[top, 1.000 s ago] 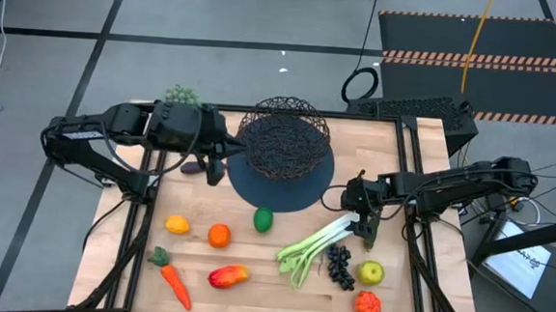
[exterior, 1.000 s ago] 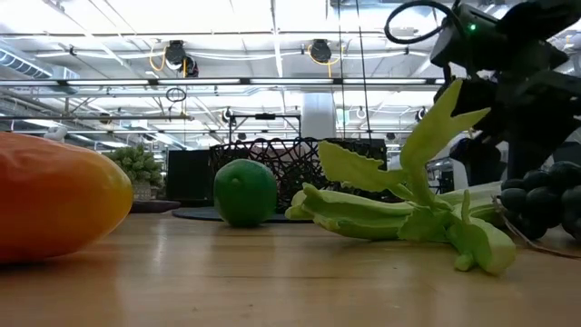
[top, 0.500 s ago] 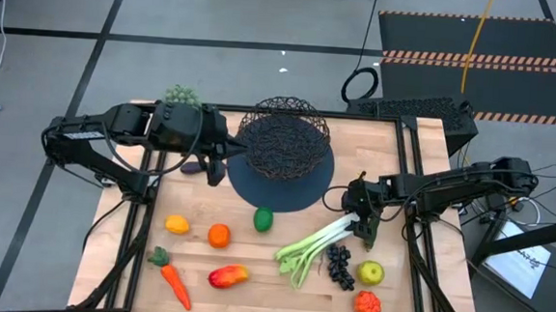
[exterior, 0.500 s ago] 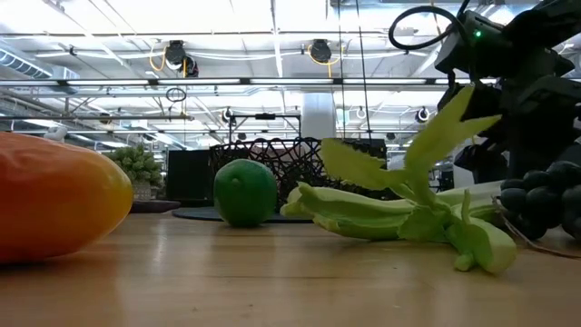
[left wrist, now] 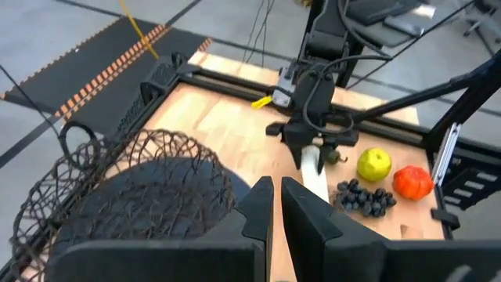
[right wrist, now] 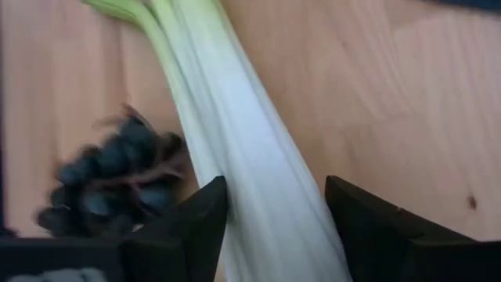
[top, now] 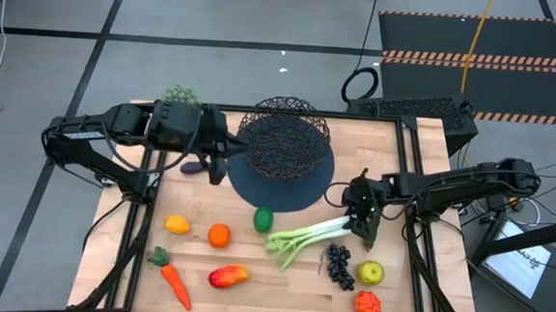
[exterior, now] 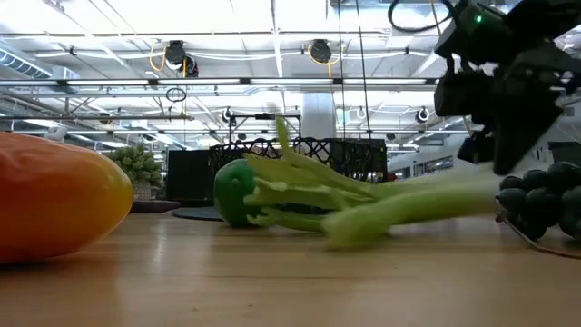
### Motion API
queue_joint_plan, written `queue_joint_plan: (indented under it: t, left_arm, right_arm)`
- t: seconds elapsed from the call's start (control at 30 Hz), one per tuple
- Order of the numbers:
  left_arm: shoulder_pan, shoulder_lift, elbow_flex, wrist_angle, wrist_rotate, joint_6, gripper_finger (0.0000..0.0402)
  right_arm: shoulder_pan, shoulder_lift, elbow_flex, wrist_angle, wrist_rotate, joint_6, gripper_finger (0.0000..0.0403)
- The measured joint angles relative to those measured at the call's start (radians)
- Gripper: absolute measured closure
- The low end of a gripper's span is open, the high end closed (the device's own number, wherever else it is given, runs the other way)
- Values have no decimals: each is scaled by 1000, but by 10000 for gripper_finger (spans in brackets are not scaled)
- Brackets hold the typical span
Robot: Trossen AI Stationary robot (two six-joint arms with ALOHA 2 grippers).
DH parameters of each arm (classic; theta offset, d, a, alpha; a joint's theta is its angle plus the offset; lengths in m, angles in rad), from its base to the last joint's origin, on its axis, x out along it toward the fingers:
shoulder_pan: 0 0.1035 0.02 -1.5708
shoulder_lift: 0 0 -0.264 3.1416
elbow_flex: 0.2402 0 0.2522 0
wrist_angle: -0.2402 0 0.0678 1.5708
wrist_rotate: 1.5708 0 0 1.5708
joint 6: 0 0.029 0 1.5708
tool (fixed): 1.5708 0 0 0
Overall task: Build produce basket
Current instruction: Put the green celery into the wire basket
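Observation:
The black wire basket [top: 281,142] stands on a flat dark round mat [top: 286,190] at the table's far middle. My right gripper [top: 358,226] is to the mat's right, closing on the long green-white leek [top: 307,237]. The leek's leafy end [top: 277,245] points toward the lime [top: 263,219]. Dark grapes [top: 338,266], an apple [top: 371,273] and a red tomato [top: 368,304] lie near it. A lemon [top: 177,225], an orange [top: 218,236], a carrot [top: 171,277] and a mango [top: 228,275] lie at the near left. My left gripper [top: 222,159] is shut and empty beside the basket's left side. My right gripper has the leek's white stalk [right wrist: 258,211], near its root end, between its two fingers [right wrist: 192,227]. The fingers come from above, pointing down, and lie across the stalk. The leek lies nearly level; I cannot tell whether its leafy end [exterior: 290,195] touches the table.
A fuzzy grey-green clump [top: 180,95] sits at the table's far left corner. A small dark object [top: 192,167] lies under my left arm. Bare wood shows between the lime and the mango and to the right of the basket.
My right gripper has stayed near the same spot, closing on the leek's white end. The leek has swung about that end. Its leafy end has gone toward the table's left and far side, nearer the lime, and its upstanding leaves now lie lower and more level.

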Motion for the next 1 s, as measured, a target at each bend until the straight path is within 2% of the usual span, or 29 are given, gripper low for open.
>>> queue_joint_plan:
  t: [0.23,0.63,0.87,1.0]
  left_arm:
    - [0,0,0,92,0,16,371]
    - [0,-1,0,93,0,18,371]
    - [-8,-1,0,91,0,18,371]
    - [-14,-8,0,79,0,18,371]
  right_arm:
    - [0,-95,45,6,-28,115,221]
    - [1,-256,50,65,-29,299,255]
    - [1,-296,50,169,-28,372,258]
    - [1,-300,50,303,-28,444,258]
